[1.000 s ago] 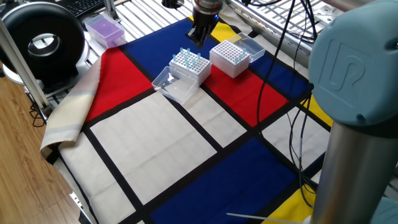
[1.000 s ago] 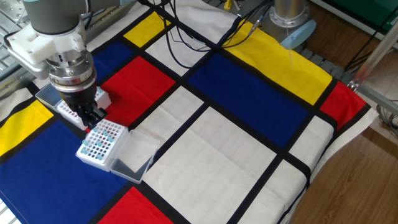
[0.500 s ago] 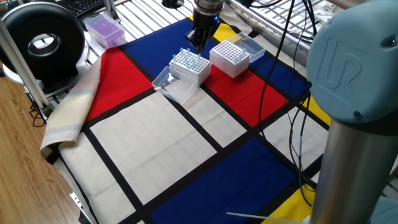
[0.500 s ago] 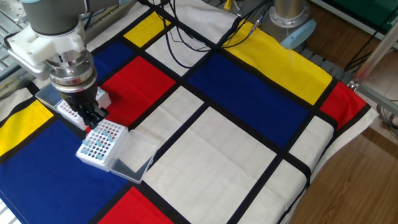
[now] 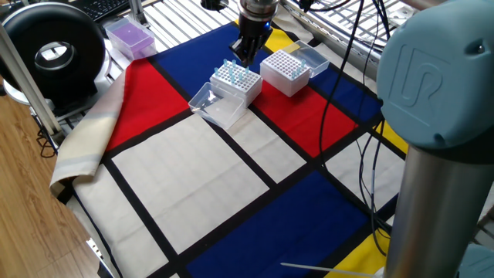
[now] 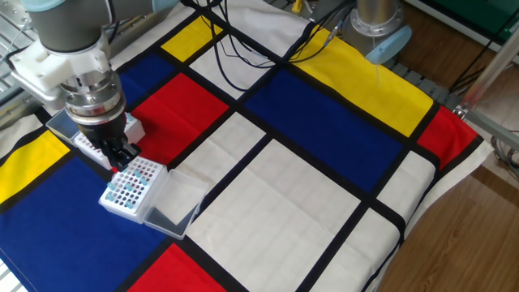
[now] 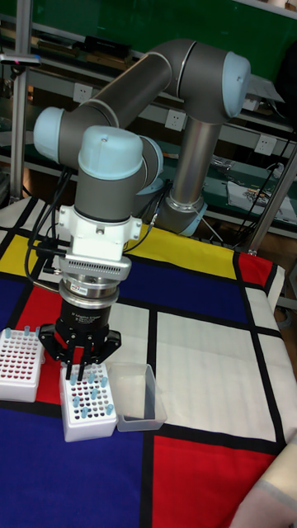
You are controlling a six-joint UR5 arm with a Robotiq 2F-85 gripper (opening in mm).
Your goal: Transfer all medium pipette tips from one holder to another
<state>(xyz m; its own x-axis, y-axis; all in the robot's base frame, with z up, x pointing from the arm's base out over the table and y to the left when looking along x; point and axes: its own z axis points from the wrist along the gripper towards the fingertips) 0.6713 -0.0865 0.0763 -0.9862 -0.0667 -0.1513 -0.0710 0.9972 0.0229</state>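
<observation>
While the gripper (image 7: 84,369) hangs low over the near tip box (image 7: 90,406), the step in hand looks like picking 1 tip out of its grid, so the descent should stay straight down over a single hole, with no sideways drift that could knock neighbouring tips or drag the box across the checkered cloth (image 6: 324,170). Fingers (image 7: 69,369) point down, slightly parted; their tips sit among the upper ends of the pale-blue pipette tips (image 7: 87,394) at the box's back edge. Whether they clasp a tip or merely straddle one cannot be told from any view. Most tips stand upright in this box, whose clear lid (image 7: 137,398) lies flipped open against its side. The 2nd box (image 7: 20,365) stands just beside it, toward the cloth's edge; it holds at least 2 tips along its back row, the rest of the holes appear bare. In the fixed views the gripper covers at most part of the gap between both boxes.
</observation>
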